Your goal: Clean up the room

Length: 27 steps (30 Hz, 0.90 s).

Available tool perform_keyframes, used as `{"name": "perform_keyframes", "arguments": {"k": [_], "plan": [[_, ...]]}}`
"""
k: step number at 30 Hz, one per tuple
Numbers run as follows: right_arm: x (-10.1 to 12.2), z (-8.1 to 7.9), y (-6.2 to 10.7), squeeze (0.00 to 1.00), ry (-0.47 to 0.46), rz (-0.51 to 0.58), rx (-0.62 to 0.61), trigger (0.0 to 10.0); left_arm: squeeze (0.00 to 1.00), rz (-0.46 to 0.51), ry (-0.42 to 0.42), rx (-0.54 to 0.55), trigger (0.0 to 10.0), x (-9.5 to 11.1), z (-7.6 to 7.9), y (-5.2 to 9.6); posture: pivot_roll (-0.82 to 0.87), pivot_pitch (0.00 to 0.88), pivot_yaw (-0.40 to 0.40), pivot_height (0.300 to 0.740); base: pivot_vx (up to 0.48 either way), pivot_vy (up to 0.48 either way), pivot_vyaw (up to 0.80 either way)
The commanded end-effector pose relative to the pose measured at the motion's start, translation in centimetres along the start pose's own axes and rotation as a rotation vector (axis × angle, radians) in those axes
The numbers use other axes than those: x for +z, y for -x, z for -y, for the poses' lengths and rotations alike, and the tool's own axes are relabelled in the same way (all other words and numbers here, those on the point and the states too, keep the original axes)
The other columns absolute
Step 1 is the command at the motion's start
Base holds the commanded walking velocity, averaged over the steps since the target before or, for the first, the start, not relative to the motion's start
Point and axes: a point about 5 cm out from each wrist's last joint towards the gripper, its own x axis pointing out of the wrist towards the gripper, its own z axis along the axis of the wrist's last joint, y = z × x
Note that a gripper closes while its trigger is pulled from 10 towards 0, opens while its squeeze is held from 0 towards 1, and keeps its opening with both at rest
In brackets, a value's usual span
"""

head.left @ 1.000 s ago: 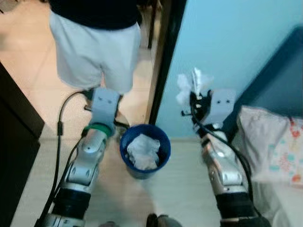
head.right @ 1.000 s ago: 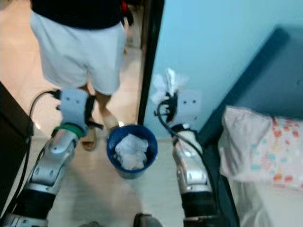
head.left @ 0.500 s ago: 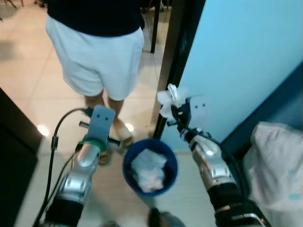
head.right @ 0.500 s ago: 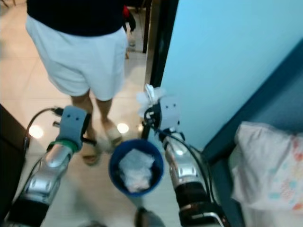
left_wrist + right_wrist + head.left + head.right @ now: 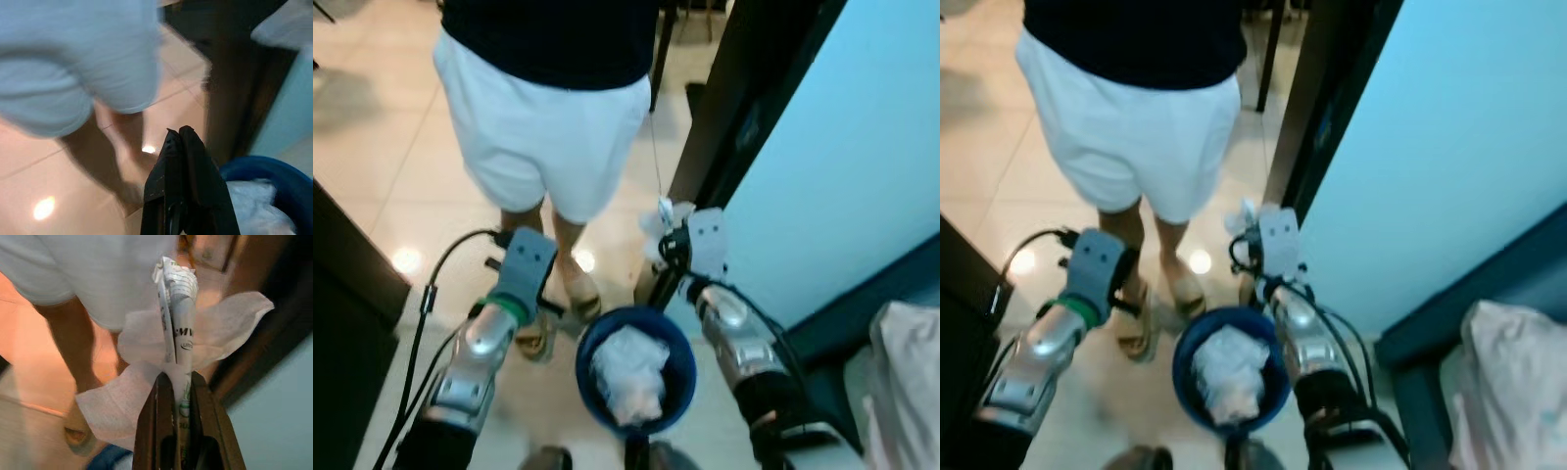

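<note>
A blue waste bin (image 5: 680,377) stands on the floor between my two arms, with crumpled white paper (image 5: 628,374) inside. My right gripper (image 5: 175,382) is shut on a white tissue wrapped round a printed paper strip (image 5: 178,323), held up beyond the bin's far right rim (image 5: 658,217). My left gripper (image 5: 180,136) is shut with nothing in it, raised to the left of the bin (image 5: 274,171).
A person in white shorts (image 5: 548,137) and sandals stands close in front, just past the bin. A dark door frame (image 5: 744,108) and a light blue wall (image 5: 842,176) rise on the right. Dark furniture (image 5: 347,323) is at the left, bedding (image 5: 1518,382) at the lower right.
The camera has tilted and shifted, so the bin sits lower in view. My right gripper with the tissue has come closer to the bin's far rim. The person stands nearer.
</note>
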Motion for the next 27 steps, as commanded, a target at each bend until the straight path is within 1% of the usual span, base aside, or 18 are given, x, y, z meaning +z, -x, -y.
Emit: {"name": "perform_keyframes", "arguments": {"k": [1, 2, 3, 4, 5, 6, 7, 8, 11, 13, 14, 18, 19, 23, 27], "plan": [[-1.4, 0.0, 0.4, 0.00, 0.003, -0.056, -0.009, 10.0, 0.00, -0.011, -0.004, -0.027, 10.0, -0.4, 0.5, 0.3, 0.05, 0.094, 0.010, 0.726, 0.000, 0.000, 0.00], [-2.8, 0.1, 0.7, 0.00, -0.009, -0.124, -0.017, 10.0, 0.00, 0.005, -0.079, -0.105, 10.0, -0.2, 0.9, 0.5, 0.06, 0.089, 0.008, 0.726, 0.000, 0.000, 0.00], [-2.8, 0.1, 0.7, 0.00, -0.009, -0.124, -0.017, 10.0, 0.00, 0.005, -0.079, -0.105, 10.0, -0.2, 0.9, 0.5, 0.06, 0.089, 0.008, 0.726, 0.000, 0.000, 0.00], [-4.1, -0.1, 0.9, 0.00, -0.019, -0.193, -0.010, 10.0, 0.00, 0.015, -0.124, -0.142, 10.0, 0.0, 1.1, 0.6, 0.07, 0.093, 0.009, 0.726, 0.000, 0.000, 0.00], [-4.1, -0.1, 0.9, 0.00, -0.019, -0.193, -0.010, 10.0, 0.00, 0.015, -0.124, -0.142, 10.0, 0.0, 1.1, 0.6, 0.07, 0.093, 0.009, 0.726, 0.000, 0.000, 0.00], [-5.0, -0.4, 1.1, 0.00, -0.030, -0.249, 0.001, 10.0, 0.00, 0.020, -0.152, -0.161, 10.0, 0.1, 1.1, 0.6, 0.08, 0.100, 0.013, 0.726, 0.000, 0.000, 0.00], [-5.6, -0.9, 1.1, 0.00, -0.049, -0.296, 0.020, 10.0, 0.00, 0.020, -0.163, -0.162, 10.0, 0.2, 1.1, 0.8, 0.09, 0.119, 0.021, 0.726, 0.000, 0.000, 0.00], [-6.1, -1.3, 1.2, 0.00, -0.052, -0.337, 0.034, 10.0, 0.00, 0.019, -0.163, -0.159, 10.0, 0.2, 1.1, 1.0, 0.09, 0.119, 0.021, 0.726, 0.000, 0.000, 0.00], [-6.3, -1.5, 1.2, 0.00, -0.054, -0.359, 0.042, 10.0, 0.00, 0.018, -0.165, -0.159, 10.0, 0.1, 1.1, 1.2, 0.09, 0.119, 0.021, 0.726, 0.000, 0.000, 0.00], [-6.6, -2.0, 1.2, 0.00, -0.082, -0.372, 0.060, 10.0, 0.00, 0.014, -0.145, -0.157, 10.0, 0.2, 1.2, 1.6, 0.11, 0.154, 0.032, 0.726, 0.000, 0.000, 0.00], [-6.6, -2.1, 1.2, 0.31, -0.087, -0.373, 0.065, 10.0, 0.00, 0.013, -0.138, -0.156, 10.0, 0.2, 1.3, 1.9, 0.12, 0.160, 0.035, 0.726, 0.000, 0.000, 0.00], [-6.7, -2.2, 1.2, 0.31, -0.087, -0.375, 0.066, 10.0, 0.00, 0.013, -0.135, -0.160, 10.0, 0.3, 1.3, 2.1, 0.12, 0.160, 0.035, 0.726, 0.000, 0.000, 0.00], [-6.5, -2.2, 1.1, 1.00, -0.079, -0.356, 0.067, 10.0, 0.00, 0.013, -0.130, -0.164, 10.0, 0.3, 1.4, 2.4, 0.13, 0.164, 0.037, 0.726, 0.000, 0.000, 0.00], [-6.3, -2.0, 1.0, 1.00, -0.078, -0.342, 0.056, 10.0, 0.00, 0.012, -0.130, -0.165, 10.0, 0.3, 1.3, 2.5, 0.13, 0.160, 0.038, 0.726, 0.000, 0.000, 0.00], [-5.8, -1.7, 0.6, 1.00, -0.097, -0.325, 0.044, 10.0, 0.00, 0.011, -0.129, -0.156, 10.0, 0.4, 1.1, 2.2, 0.12, 0.156, 0.038, 0.726, 0.000, 0.000, 0.00]]}}
